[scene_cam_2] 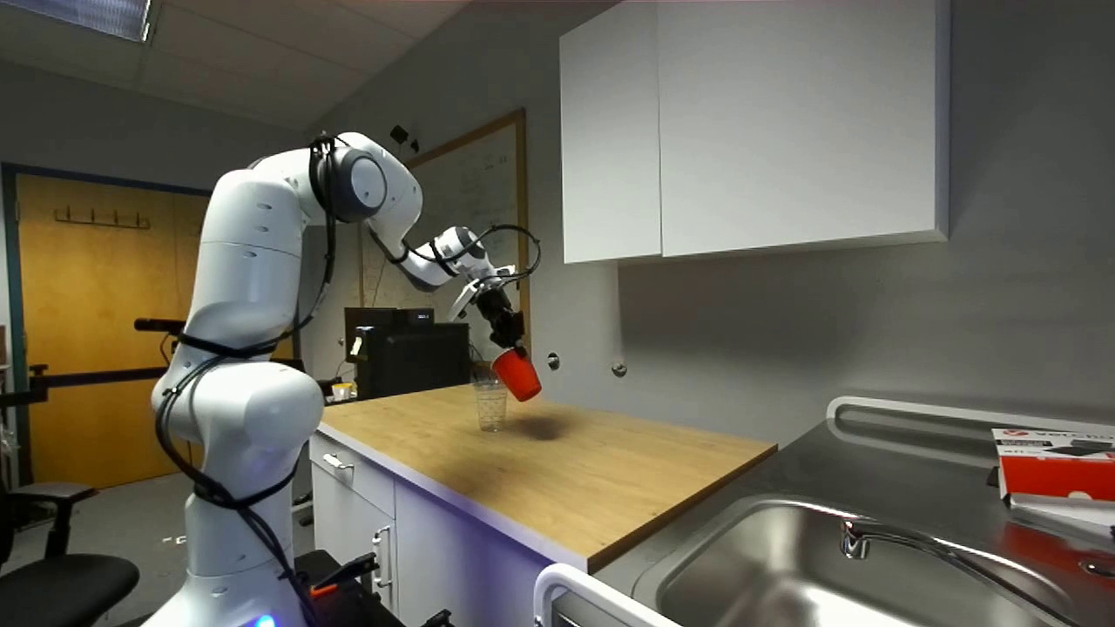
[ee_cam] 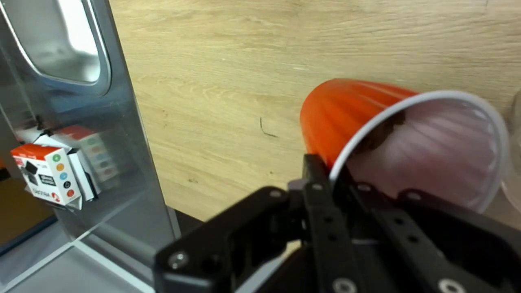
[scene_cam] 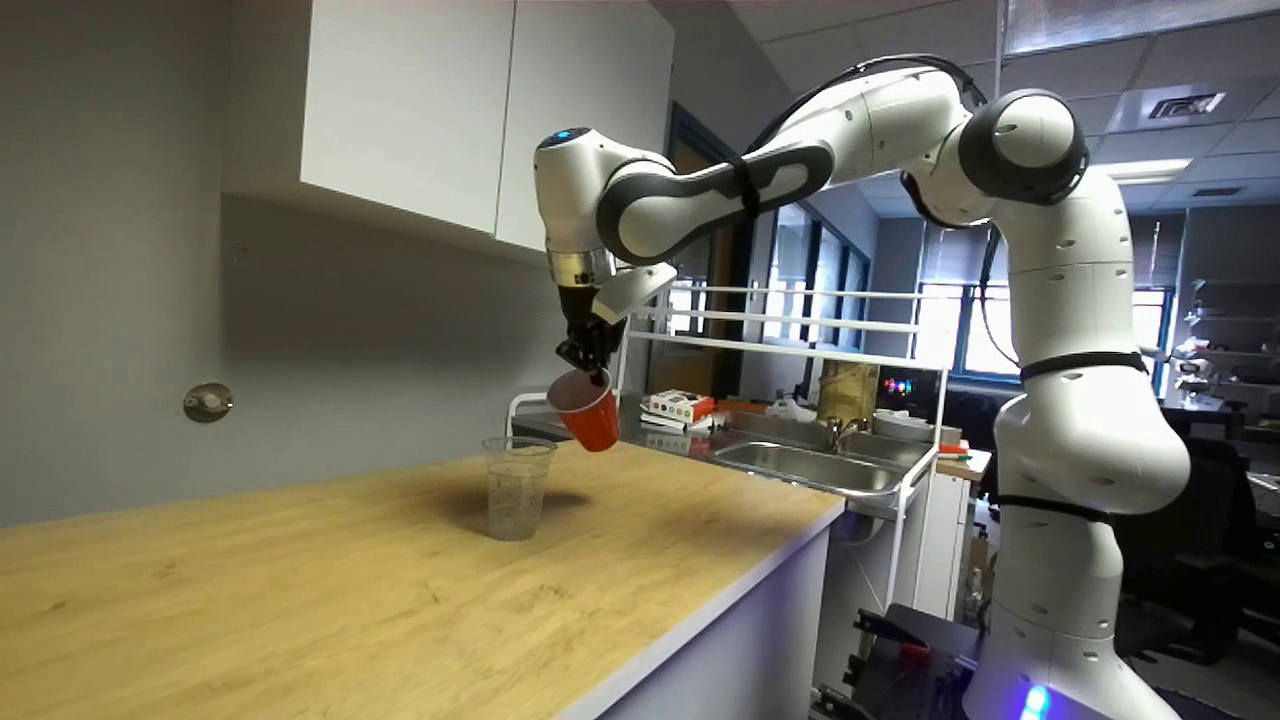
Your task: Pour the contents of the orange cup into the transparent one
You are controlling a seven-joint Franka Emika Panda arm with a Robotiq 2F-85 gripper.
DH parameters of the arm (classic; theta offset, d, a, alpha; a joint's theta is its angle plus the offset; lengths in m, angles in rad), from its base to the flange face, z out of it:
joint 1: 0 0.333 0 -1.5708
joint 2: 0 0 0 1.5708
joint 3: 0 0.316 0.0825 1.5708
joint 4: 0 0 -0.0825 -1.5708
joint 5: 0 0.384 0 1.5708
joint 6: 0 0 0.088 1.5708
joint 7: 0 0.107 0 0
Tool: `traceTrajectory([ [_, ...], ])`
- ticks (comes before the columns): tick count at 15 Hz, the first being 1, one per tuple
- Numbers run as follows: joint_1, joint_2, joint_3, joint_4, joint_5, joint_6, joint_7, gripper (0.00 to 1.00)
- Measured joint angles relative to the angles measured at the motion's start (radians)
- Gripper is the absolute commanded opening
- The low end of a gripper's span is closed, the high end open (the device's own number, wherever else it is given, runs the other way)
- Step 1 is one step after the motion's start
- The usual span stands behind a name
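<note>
Orange cup (scene_cam: 597,425) hangs tilted in your gripper (ee_cam: 331,173), whose fingers clamp its rim; you can see dark brown contents (ee_cam: 377,136) inside. Its mouth leans toward the clear tumbler (scene_cam: 515,495), upright and lower on your wooden counter (scene_cam: 350,600), a sink (scene_cam_2: 749,557) past the counter's end

No text can be read for certain, as the red-and-white box (ee_cam: 45,175) bears print too small and blurred.
</note>
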Motion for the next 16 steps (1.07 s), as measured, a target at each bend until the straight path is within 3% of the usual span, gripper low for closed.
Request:
traceTrajectory([
  [16,0.150,0.216,0.022,0.122,-0.437,-0.177,0.173,0.08],
])
